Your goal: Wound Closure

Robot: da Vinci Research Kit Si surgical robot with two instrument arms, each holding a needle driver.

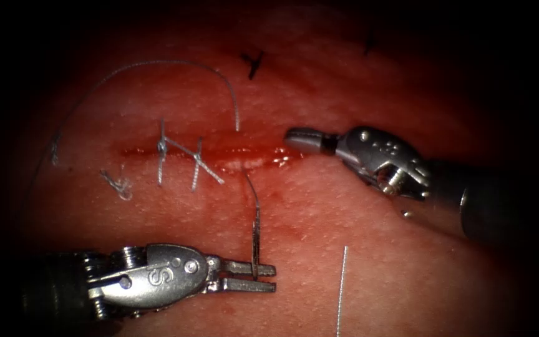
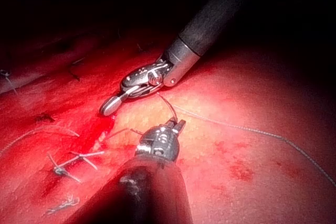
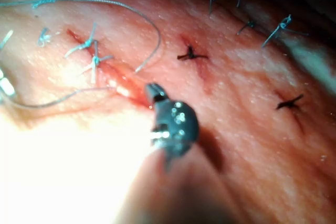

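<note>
We see the tissue (image 1: pixel 407 93) across the whole endoscope view, its cut (image 1: pixel 219 153) running left to right through the centre, with tied stitches (image 1: pixel 179 156) over its left part and red fluid (image 1: pixel 257 156) pooled at its open right end. The right tool (image 1: pixel 299 138) comes in from the right, its fingers together and holding nothing, the tip resting at the cut's right end. Our left tool (image 1: pixel 263 278) sits at the lower left, its fingers clamped on the needle (image 1: pixel 254 212) near its lower end.

The needle's long axis runs almost straight up the frame; its upper end is free above the tissue, and only the thread from it curves left to the cut. The rest of the thread (image 1: pixel 157 65) arcs over the upper left and ends at the cut's upper edge.

To do this well, in our judgement, we should keep the grip firm and keep the thread clear of the stitches.
</note>
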